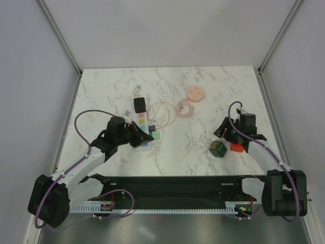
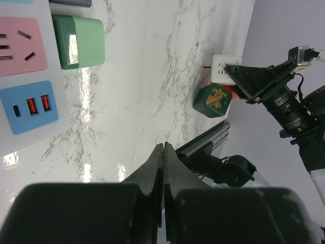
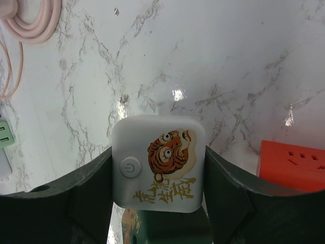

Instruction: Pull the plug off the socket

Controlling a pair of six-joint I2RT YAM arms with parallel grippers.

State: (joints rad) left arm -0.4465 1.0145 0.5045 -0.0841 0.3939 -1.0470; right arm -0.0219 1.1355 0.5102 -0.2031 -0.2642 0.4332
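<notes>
The socket (image 1: 140, 118) is a long white power strip left of centre; its pink outlet and blue USB panel (image 2: 29, 105) show in the left wrist view. My left gripper (image 1: 140, 140) (image 2: 163, 146) is shut and empty, its tips over the marble just beside the strip's near end. At the right, away from the strip, my right gripper (image 1: 227, 136) (image 3: 158, 168) is opening around the plug (image 3: 158, 161) (image 2: 222, 68), a white cube with a tiger picture and a power button. It sits just above a dark green cube (image 1: 217, 148) (image 2: 213, 100).
A mint green block (image 1: 155, 135) (image 2: 78, 40) lies against the strip's right side. A red cube (image 1: 236, 147) (image 3: 292, 165) sits right of the dark green one. A round pink disc (image 1: 195, 93) with its coiled pink cable (image 1: 184, 109) lies behind the centre.
</notes>
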